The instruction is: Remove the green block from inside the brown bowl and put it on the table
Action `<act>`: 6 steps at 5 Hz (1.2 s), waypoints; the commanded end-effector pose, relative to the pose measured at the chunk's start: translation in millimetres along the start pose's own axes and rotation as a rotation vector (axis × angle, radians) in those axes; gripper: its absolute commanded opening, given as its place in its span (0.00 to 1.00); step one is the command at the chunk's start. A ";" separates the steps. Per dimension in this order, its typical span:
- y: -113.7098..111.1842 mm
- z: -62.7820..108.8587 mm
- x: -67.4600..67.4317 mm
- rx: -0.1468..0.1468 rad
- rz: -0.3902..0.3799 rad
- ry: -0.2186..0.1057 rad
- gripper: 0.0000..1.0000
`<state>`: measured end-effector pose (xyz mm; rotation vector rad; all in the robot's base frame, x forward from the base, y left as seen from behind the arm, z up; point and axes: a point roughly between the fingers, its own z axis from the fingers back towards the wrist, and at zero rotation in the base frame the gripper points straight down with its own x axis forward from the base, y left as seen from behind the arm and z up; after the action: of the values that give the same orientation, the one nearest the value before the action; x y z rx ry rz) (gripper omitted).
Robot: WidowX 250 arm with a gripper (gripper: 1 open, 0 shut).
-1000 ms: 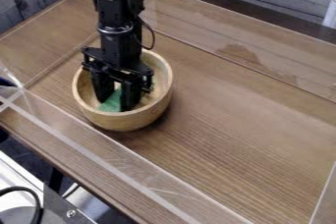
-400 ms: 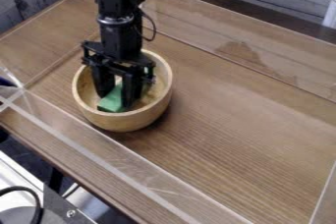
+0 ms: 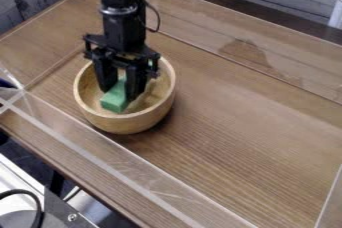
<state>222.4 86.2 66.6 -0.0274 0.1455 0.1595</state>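
- Jaws of my gripper (image 3: 122, 88) are pinched tight on the green block (image 3: 116, 97), one finger (image 3: 106, 80) on each side of its upper end.
- Below the fingertips the block hangs down, tilted a little, its lower end toward the near-left inside wall of the brown bowl (image 3: 140, 118); I cannot tell whether that end touches the bowl's floor.
- I point straight down, my black fingers reaching past the rim into the bowl's hollow, with the wider black bracket of my hand level just above the rim.
- Above that, my dark arm (image 3: 122, 7) stands nearly upright and runs out of view at the top of the picture.
- Around me the bowl sits on the left part of the table (image 3: 241, 92), close to the near clear plastic wall (image 3: 94, 157).
- Further out, the wood-grain top stretches away to the right, edged by more clear walls.
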 end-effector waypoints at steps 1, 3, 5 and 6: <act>-3.1 30.8 11.3 0.006 0.002 -0.088 0.00; -30.0 69.2 22.8 -0.033 0.009 -0.122 0.00; -60.3 65.7 38.9 -0.055 -0.008 -0.113 0.00; -42.3 62.1 53.8 -0.057 0.032 -0.120 0.00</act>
<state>280.7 52.0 103.4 -0.0822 0.0915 0.2083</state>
